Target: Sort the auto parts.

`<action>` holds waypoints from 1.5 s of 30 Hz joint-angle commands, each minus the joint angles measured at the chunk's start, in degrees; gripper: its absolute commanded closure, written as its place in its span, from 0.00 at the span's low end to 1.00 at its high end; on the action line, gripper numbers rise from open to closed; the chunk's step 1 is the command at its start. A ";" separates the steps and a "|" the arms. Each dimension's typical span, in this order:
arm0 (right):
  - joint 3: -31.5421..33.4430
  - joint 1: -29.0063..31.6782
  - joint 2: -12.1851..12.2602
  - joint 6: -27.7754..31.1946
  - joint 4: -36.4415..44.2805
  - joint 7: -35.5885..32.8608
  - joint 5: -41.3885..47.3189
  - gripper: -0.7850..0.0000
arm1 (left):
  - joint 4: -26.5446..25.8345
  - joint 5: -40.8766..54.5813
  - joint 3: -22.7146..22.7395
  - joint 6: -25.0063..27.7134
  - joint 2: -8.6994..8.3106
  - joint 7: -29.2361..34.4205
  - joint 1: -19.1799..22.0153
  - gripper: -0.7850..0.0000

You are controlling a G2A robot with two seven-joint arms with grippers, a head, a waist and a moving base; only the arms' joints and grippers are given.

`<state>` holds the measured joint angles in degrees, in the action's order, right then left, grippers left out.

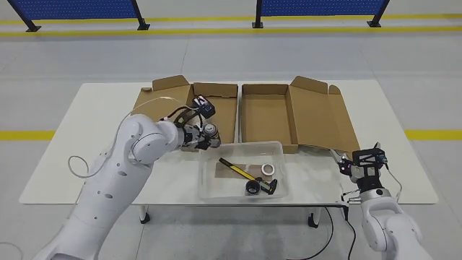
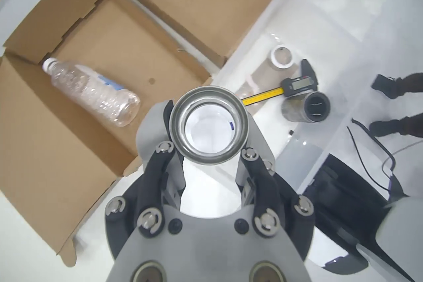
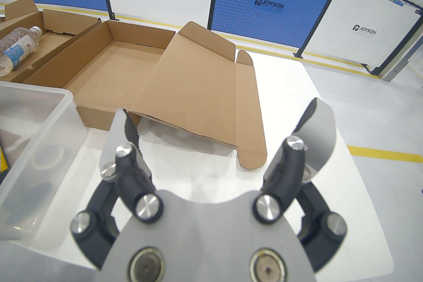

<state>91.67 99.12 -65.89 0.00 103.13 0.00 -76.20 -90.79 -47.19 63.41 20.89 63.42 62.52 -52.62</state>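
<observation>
**A:** What's laid out here?

**B:** A white table [image 1: 86,137] spans the middle of the top view. Two open cardboard boxes sit side by side on it, a left box [image 1: 220,115] and a right box [image 1: 267,119]. A clear bin [image 1: 242,144] sits just beside their near edges, at lower centre.

**A:** And the arms?

**B:** The left gripper [image 2: 206,121] hangs left of centre in the top view, above the near part of the left box, close to the bin. Its jaws pinch a metal sleeve [image 2: 209,95], with the open bore facing the wrist camera. The right gripper [image 3: 218,114] is at lower right by the table's edge, jaws spread wide and holding nothing.

**A:** Anything smaller?

**B:** A bottle [image 2: 92,91] lies in the left box. The bin holds a caliper [image 2: 297,85], a dark tube [image 2: 315,108] and a tape roll [image 2: 282,56].

**A:** What does this step ask for?

**B:** I'd judge the sleeve is bound for a box, though I can't tell which. It should clear the cardboard wall and go low before the jaws part. It should also land away from the bottle, so nothing rolls.
</observation>
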 commanded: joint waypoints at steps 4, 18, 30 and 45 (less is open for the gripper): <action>0.00 0.00 0.00 0.00 0.00 0.00 0.00 0.00 | 1.61 -4.35 0.06 -3.22 -0.16 -0.98 0.19 1.00; 0.00 0.00 0.00 0.00 0.00 0.00 0.00 0.00 | 8.60 -5.52 -3.21 -9.64 1.00 -4.54 1.96 1.00; 0.00 0.00 0.00 0.00 0.00 0.00 0.00 0.00 | 15.40 -6.19 -4.58 -12.94 1.95 -8.69 3.75 1.00; 0.00 0.00 0.00 0.00 0.00 0.00 0.00 0.00 | 21.01 -5.89 -7.01 -13.62 3.19 -9.41 5.45 1.00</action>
<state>91.67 99.12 -65.89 0.00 103.13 0.00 -76.20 -70.18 -53.12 56.51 7.31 66.54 53.06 -47.29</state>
